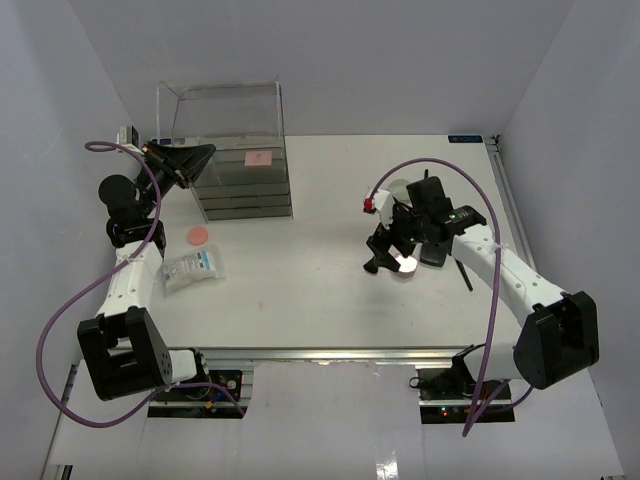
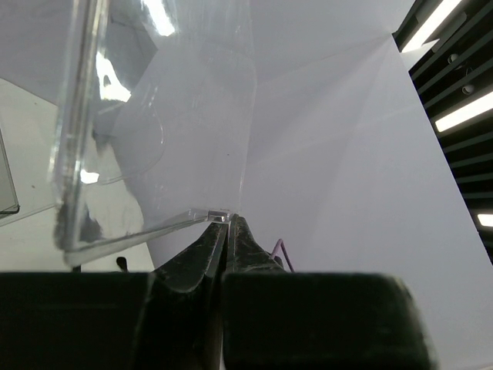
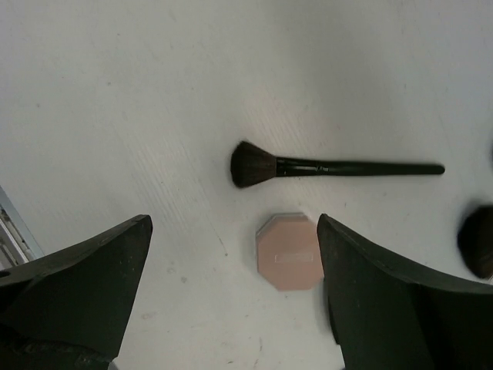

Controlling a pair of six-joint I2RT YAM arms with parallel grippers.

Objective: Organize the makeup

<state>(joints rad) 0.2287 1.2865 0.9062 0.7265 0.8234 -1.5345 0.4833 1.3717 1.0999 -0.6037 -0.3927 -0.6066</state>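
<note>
Makeup items lie in two groups on the white surface (image 1: 320, 290). Right group, seen from the right wrist view: a pink octagonal compact (image 3: 289, 250) lies flat, with a slim black brush (image 3: 331, 166) just beyond it, apart from it, bristles pointing left. The dark head of a second brush (image 3: 477, 240) shows at the right edge of that view. The right claw (image 3: 233, 223) hovers above this group with its jaws spread wide and nothing between them; the compact sits close to the inner side of the right finger (image 3: 385, 293). Left group, seen from the top view: a round pink disc (image 1: 200, 235) rests beside the left arm, with a white packet (image 1: 193, 266) just in front of it. A small pink palette (image 1: 259, 158) lies on top of the grey drawer stack (image 1: 247, 190) at the foot of the clear box (image 1: 225, 110). The left claw (image 2: 226, 231) is closed, its tips meeting at the lower corner of a clear panel (image 2: 154, 116) of the box. Whether the panel edge is pinched between the tips cannot be determined.
</note>
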